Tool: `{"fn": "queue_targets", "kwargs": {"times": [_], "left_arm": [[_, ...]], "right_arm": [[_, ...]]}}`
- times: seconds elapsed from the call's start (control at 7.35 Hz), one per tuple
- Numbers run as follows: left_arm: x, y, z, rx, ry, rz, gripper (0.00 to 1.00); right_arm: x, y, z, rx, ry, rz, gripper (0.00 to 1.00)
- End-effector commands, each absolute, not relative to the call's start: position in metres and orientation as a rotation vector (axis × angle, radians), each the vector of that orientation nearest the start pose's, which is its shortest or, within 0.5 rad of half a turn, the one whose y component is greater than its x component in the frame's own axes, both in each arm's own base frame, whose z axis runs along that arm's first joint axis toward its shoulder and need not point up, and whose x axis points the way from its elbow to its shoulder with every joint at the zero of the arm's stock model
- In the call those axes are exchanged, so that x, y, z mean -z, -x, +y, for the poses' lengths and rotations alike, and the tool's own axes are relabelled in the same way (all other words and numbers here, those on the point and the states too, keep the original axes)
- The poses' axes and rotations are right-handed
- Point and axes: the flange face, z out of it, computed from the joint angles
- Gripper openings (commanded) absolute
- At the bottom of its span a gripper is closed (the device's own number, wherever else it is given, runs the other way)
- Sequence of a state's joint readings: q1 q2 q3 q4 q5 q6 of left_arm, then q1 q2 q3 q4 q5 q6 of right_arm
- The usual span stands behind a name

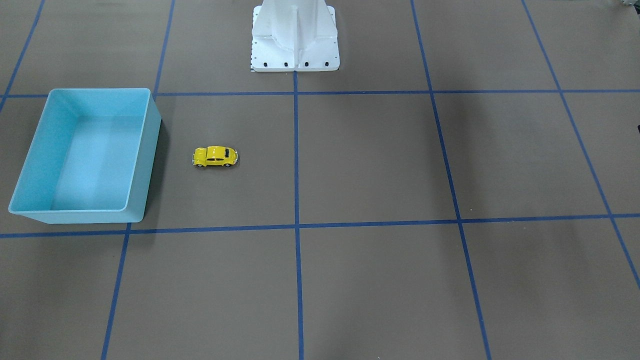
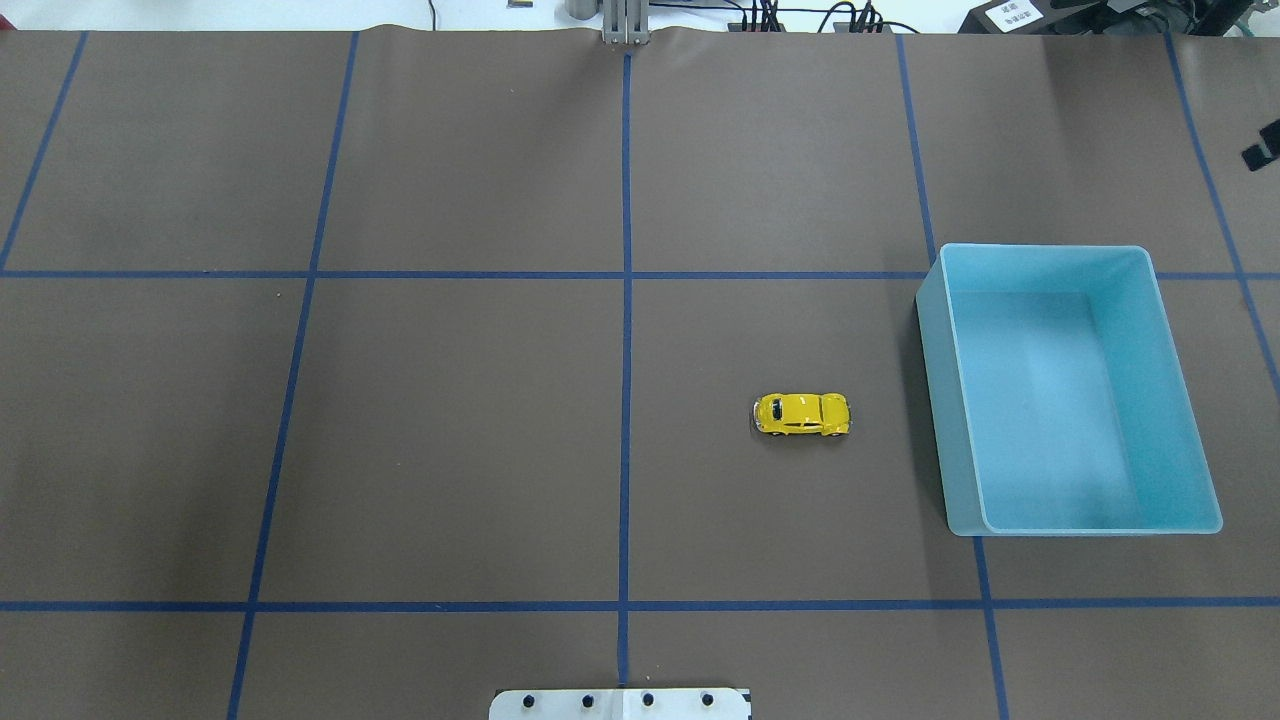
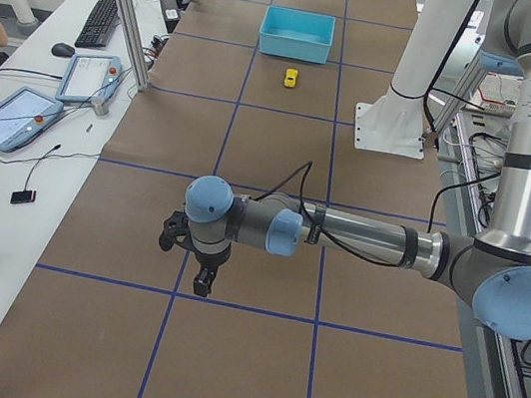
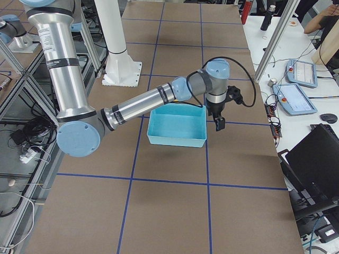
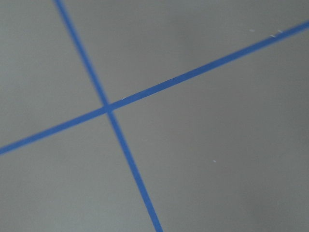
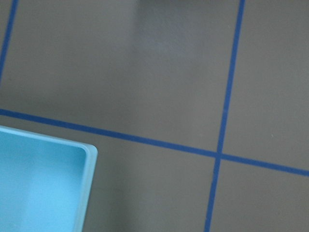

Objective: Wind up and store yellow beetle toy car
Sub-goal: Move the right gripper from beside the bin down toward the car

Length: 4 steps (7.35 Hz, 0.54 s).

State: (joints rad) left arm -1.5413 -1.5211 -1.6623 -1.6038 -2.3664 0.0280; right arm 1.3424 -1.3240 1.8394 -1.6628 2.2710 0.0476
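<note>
Beside the blue bin [image 2: 932, 400], you can't tell the right gripper [image 4: 219, 124] grip, nor the left gripper [image 3: 200, 284] well apart; yellow beetle toy car [image 2: 801, 414] glossy, upright.

Left pincer [image 3: 201, 282]: you see it only in the left side view, too small to tell open from closed.
Right pincer [image 4: 219, 124]: right side view, and its tip at the overhead view's right edge; you cannot tell either.
Car [image 3: 291, 78]: a yellow speck in the left side view.
Bin [image 6: 89, 159]: cut to one corner in your right wrist view.
Base [image 2: 620, 703]: cut by the overhead view's lower edge.
Tape [image 5: 108, 108]: blurred in your left wrist view.
</note>
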Motion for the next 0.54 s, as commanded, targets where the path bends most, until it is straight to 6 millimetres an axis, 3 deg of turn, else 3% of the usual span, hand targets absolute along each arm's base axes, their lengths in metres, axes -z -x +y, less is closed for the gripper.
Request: {"fn": "queue_targets", "kwargs": {"times": [0.0, 0.14, 0.41], "left_arm": [[-0.654, 0.078, -0.449, 0.013, -0.055, 0.798, 1.00], [-0.668, 0.085, -0.431, 0.031, -0.049, 0.798, 1.00], [-0.674, 0.086, -0.418, 0.038, -0.076, 0.797, 1.00]], "right_arm": [[-0.316, 0.165, -0.541, 0.561, -0.424, -0.799, 1.00], [-0.287, 0.204, -0.509, 0.669, -0.464, -0.834, 1.00], [-0.257, 0.270, -0.453, 0.855, -0.529, -0.877, 1.00]]}}
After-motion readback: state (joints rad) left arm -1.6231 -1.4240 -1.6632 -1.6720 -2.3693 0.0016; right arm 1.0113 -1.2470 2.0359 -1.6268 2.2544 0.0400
